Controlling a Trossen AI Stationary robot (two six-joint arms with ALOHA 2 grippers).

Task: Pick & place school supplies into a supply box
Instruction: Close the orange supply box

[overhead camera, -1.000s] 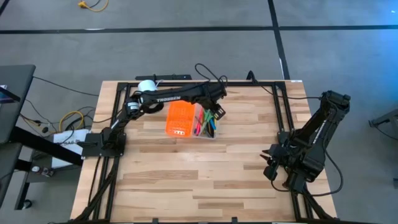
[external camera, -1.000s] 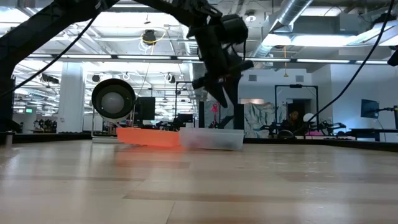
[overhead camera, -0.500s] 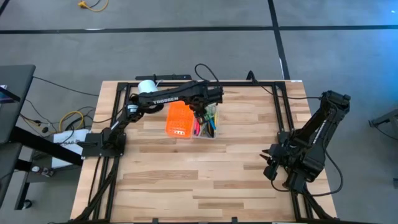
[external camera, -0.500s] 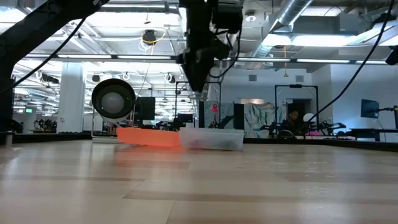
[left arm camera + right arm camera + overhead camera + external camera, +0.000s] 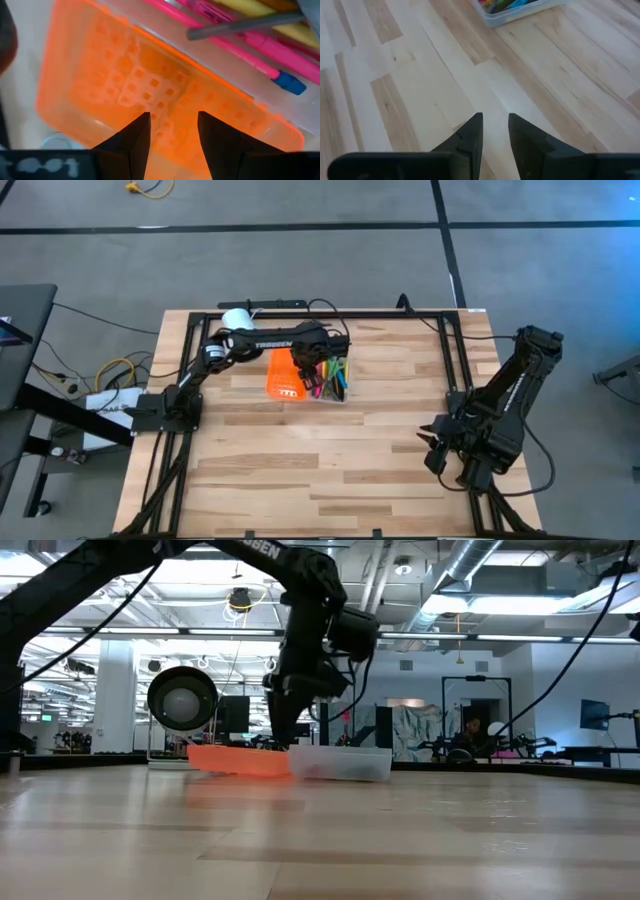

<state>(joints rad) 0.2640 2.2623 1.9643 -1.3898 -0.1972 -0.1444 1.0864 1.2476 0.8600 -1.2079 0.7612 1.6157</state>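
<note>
High view: the supply box [image 5: 305, 376] lies open on the far-centre part of the wooden table [image 5: 320, 460], its orange lid [image 5: 285, 375] folded out flat to the left of the clear tray [image 5: 335, 380]. The school supplies [image 5: 335, 375], a bundle of pink, green, blue and yellow pens and pencils, lie inside the tray. The left gripper [image 5: 305, 370] is positioned over the seam between lid and tray. A white cylinder [image 5: 236, 318] stands near the far-left table edge. The right gripper [image 5: 440, 448] is parked near the right edge, well apart from the box.

Low view: the left gripper [image 5: 283, 725] points down, its tip just above the junction of orange lid [image 5: 238, 759] and clear tray [image 5: 340, 762].

Left wrist view: the fingers [image 5: 135, 137] are spread with a narrow gap and grip nothing. The orange lid [image 5: 100, 85] fills the frame directly beyond them; pink pens [image 5: 235, 45] and a grey pencil [image 5: 245, 25] lie in the adjoining tray.

Right wrist view: the fingers [image 5: 472, 132] stand slightly apart, empty, above bare table [image 5: 410, 90]. A corner of the clear tray [image 5: 520, 10] is visible farther off.
</note>
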